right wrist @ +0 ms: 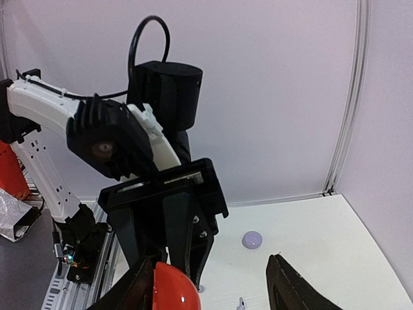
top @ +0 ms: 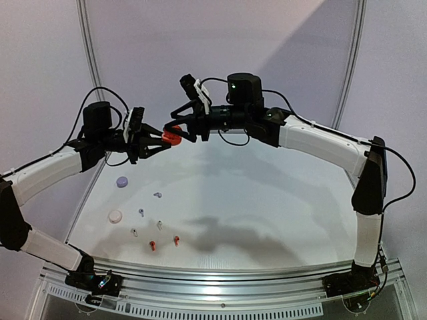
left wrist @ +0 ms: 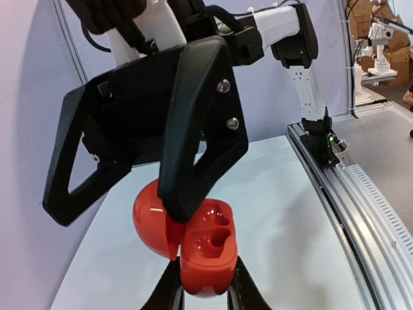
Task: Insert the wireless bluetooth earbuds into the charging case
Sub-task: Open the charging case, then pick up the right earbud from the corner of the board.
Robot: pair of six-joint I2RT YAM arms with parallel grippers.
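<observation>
The red charging case hangs open above the table's far left, its two empty wells facing up and its lid hinged back. My left gripper is shut on the case's base. My right gripper meets it from the right with its jaws spread wide, and one of its fingers rests against the lid by the hinge. The right wrist view shows that lid beside my right gripper's left finger. Two red earbuds, two white ones and two lilac ones lie on the table.
A shut lilac round case and a shut white round case sit on the left of the white table. A metal rail runs along the near edge. Grey walls close the back.
</observation>
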